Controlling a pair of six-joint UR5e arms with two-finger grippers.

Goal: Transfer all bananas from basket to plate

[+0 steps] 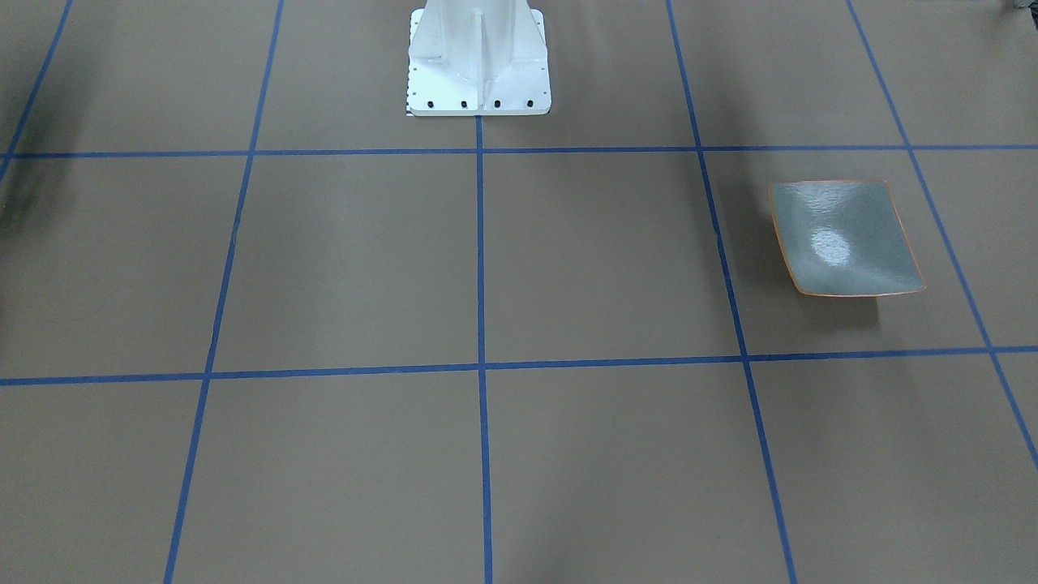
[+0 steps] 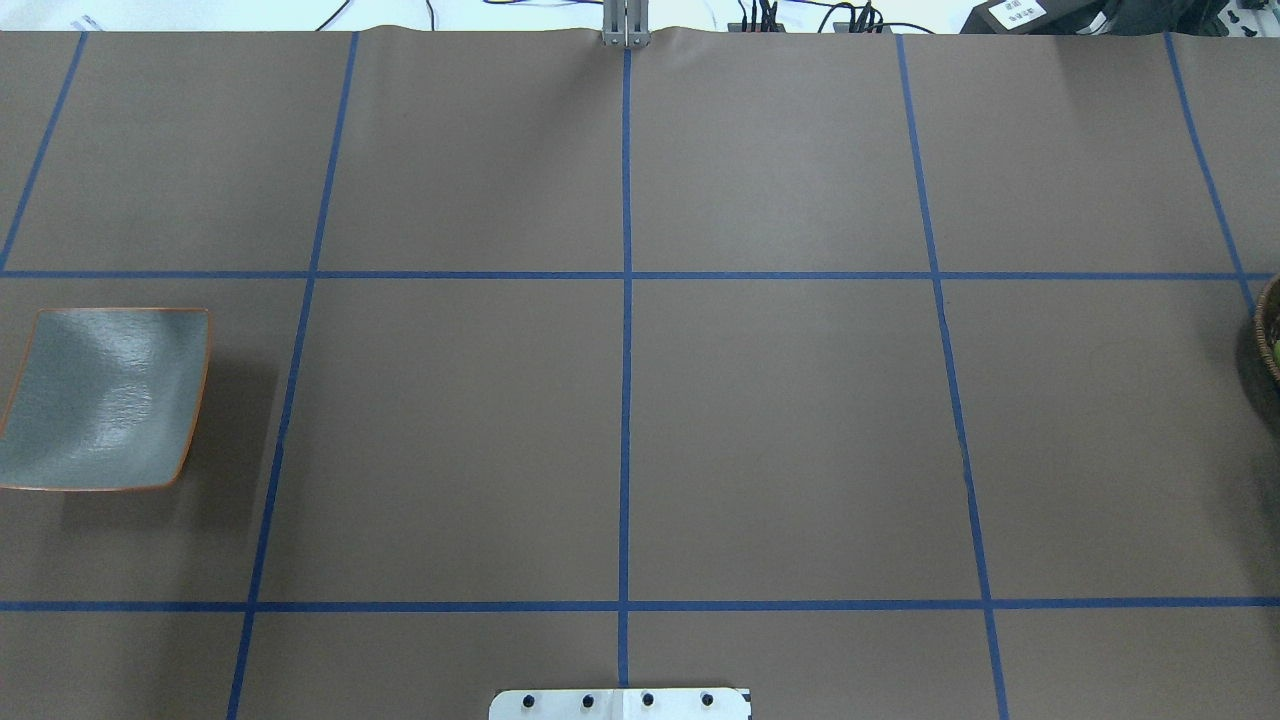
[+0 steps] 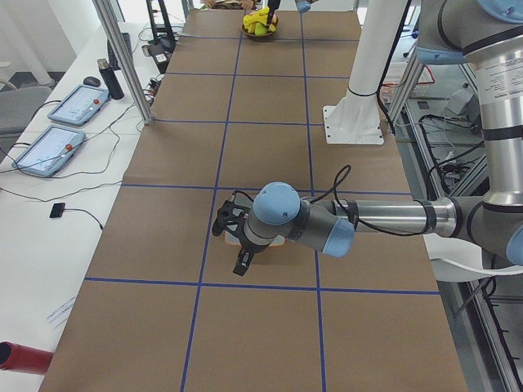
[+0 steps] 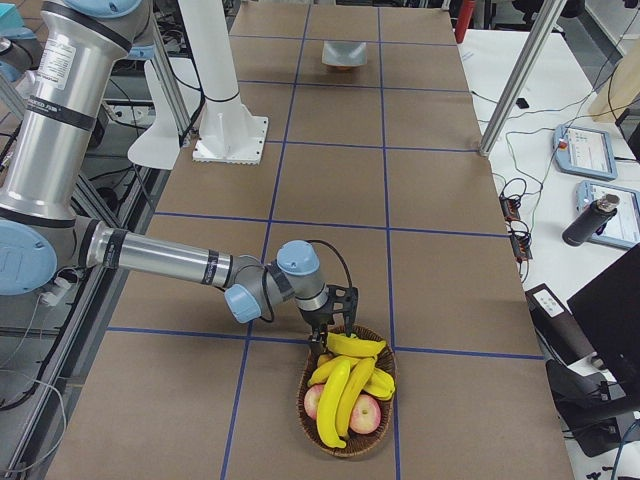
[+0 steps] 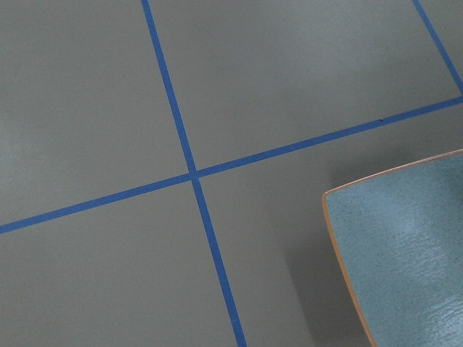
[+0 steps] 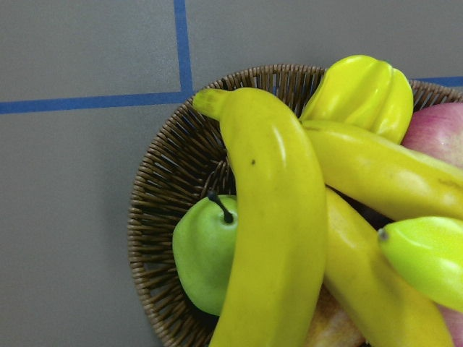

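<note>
Several yellow bananas (image 4: 345, 385) lie piled in a round wicker basket (image 4: 347, 440) at the table's end on my right. The right wrist view looks straight down on one banana (image 6: 275, 238) lying over others. My right gripper (image 4: 325, 335) hangs just above the basket's near rim; it is mostly open; I cannot tell if it is moving. The grey-green square plate (image 2: 105, 400) with an orange rim sits empty at the table's left end, and also shows in the front view (image 1: 843, 235) and left wrist view (image 5: 412, 253). My left gripper (image 3: 229, 245) hovers over the plate; it is open.
The basket also holds a green pear (image 6: 202, 253), red apples (image 4: 365, 412) and a ribbed yellow fruit (image 6: 362, 94). The white arm pedestal (image 1: 478, 65) stands at the robot's edge. Metal posts (image 4: 515, 80), tablets and a bottle (image 4: 590, 220) stand along the far side.
</note>
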